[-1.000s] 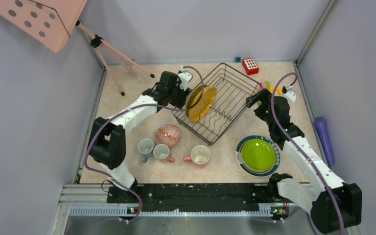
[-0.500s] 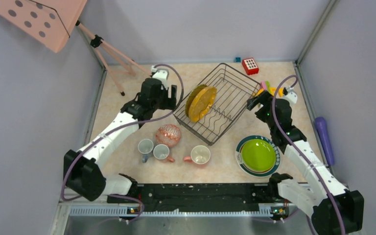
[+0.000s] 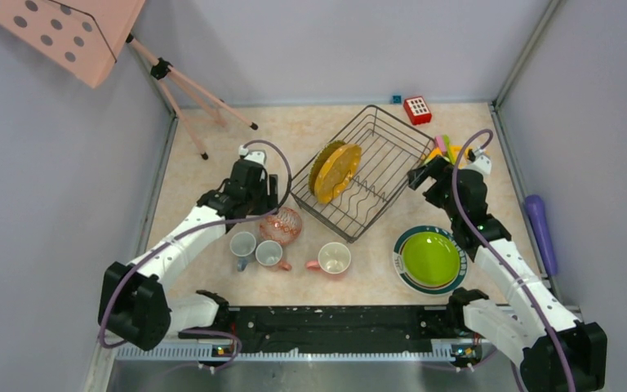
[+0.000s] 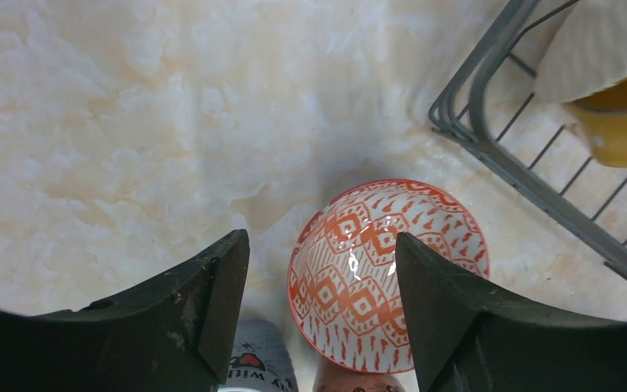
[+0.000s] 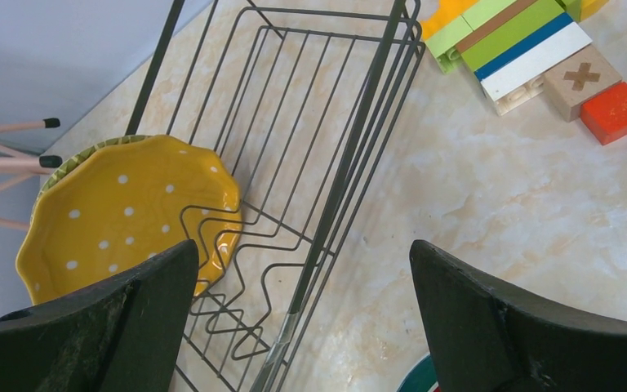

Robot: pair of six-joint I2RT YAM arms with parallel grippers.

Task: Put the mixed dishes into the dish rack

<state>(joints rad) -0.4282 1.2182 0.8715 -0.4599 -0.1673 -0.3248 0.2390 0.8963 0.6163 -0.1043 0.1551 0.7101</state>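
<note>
The yellow ribbed plate (image 3: 335, 171) stands on edge in the dark wire dish rack (image 3: 392, 135); the right wrist view shows both plate (image 5: 122, 212) and rack (image 5: 351, 155). My left gripper (image 3: 266, 201) is open and empty, hovering over the patterned bowl (image 3: 284, 226), which lies partly between the jaws (image 4: 388, 273). A grey mug (image 3: 242, 244) and two pink mugs (image 3: 269, 254) (image 3: 334, 258) sit near the front. The lime-green plate (image 3: 430, 258) lies on the white green-rimmed plate (image 3: 400, 249). My right gripper (image 3: 419, 174) is open and empty at the rack's right side.
Colourful toy blocks (image 3: 449, 149) lie right of the rack and show in the right wrist view (image 5: 531, 53). A red block (image 3: 417, 109) sits at the back. A purple cylinder (image 3: 539, 233) lies by the right wall. Tripod legs (image 3: 196, 98) stand at the back left.
My left gripper has left the yellow plate standing in the rack and moved back and down-left to above the patterned bowl. The right arm has barely moved.
</note>
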